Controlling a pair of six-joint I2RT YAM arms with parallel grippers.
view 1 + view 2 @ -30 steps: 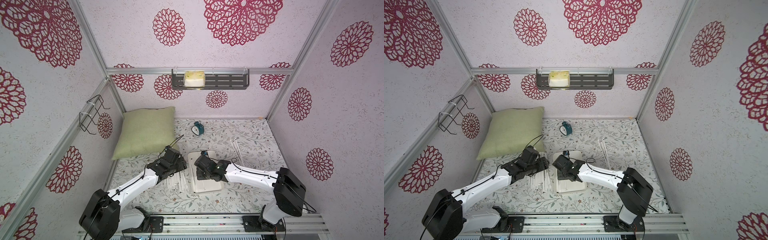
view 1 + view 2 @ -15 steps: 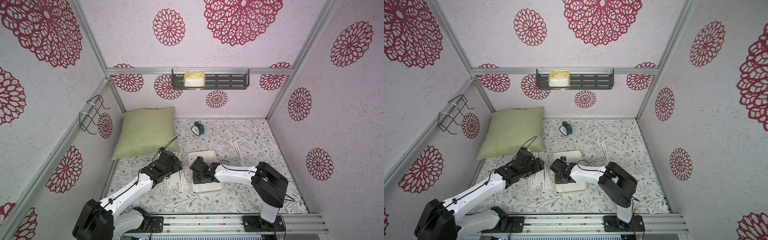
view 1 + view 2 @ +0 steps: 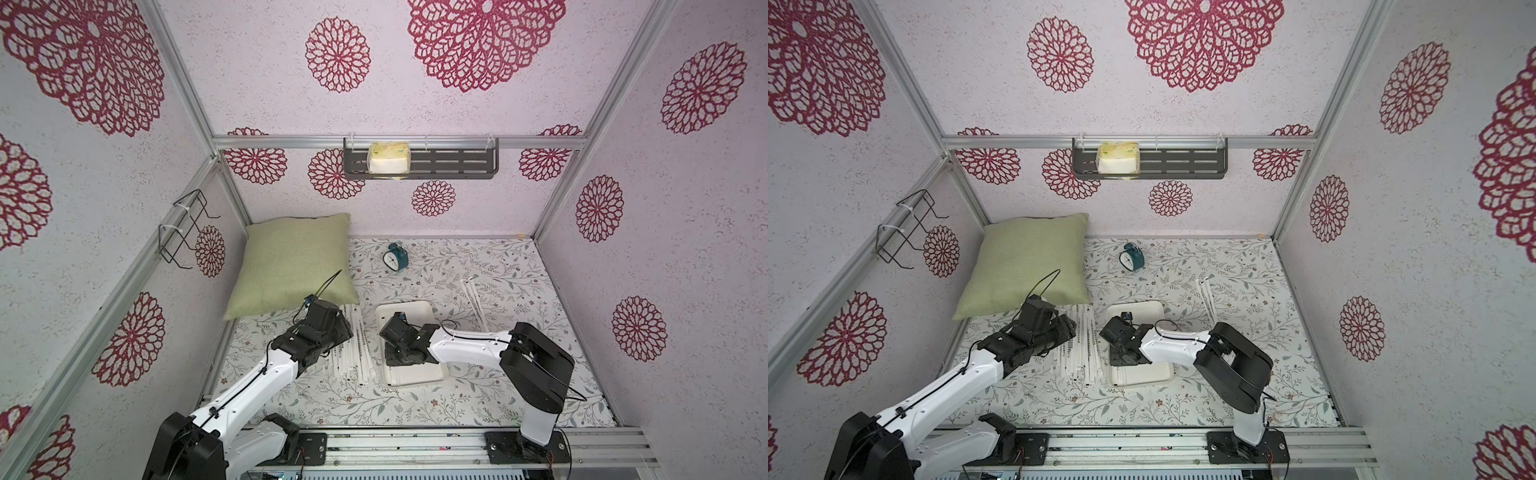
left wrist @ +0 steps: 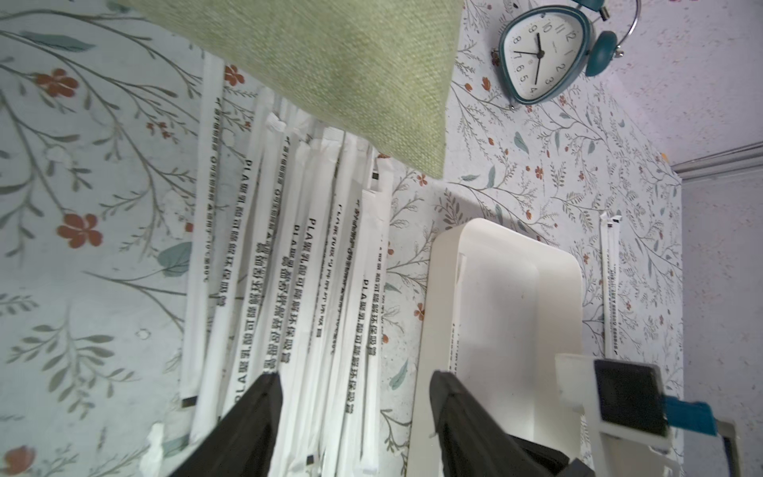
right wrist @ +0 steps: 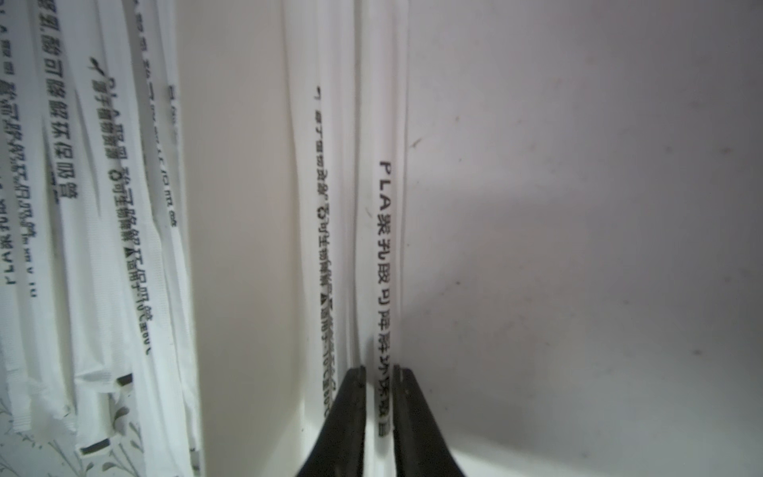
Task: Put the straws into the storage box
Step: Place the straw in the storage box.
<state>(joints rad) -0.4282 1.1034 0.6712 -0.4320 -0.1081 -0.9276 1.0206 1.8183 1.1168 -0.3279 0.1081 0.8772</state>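
Note:
The storage box is a shallow white tray in the middle of the floor, seen in both top views. A pile of white straws lies just to its left. Two more straws lie to its right. My right gripper is low inside the box, its jaws narrowly open around a printed straw that lies on the box floor beside another straw. My left gripper hangs open above the pile, holding nothing.
A green pillow rests on the far ends of the piled straws. A teal alarm clock stands behind the box. On the back wall a dark shelf holds a yellow pack. A wire rack hangs on the left wall.
My right gripper has come down into the box; its jaws have parted slightly around the straw. My left gripper's jaws have narrowed somewhat.

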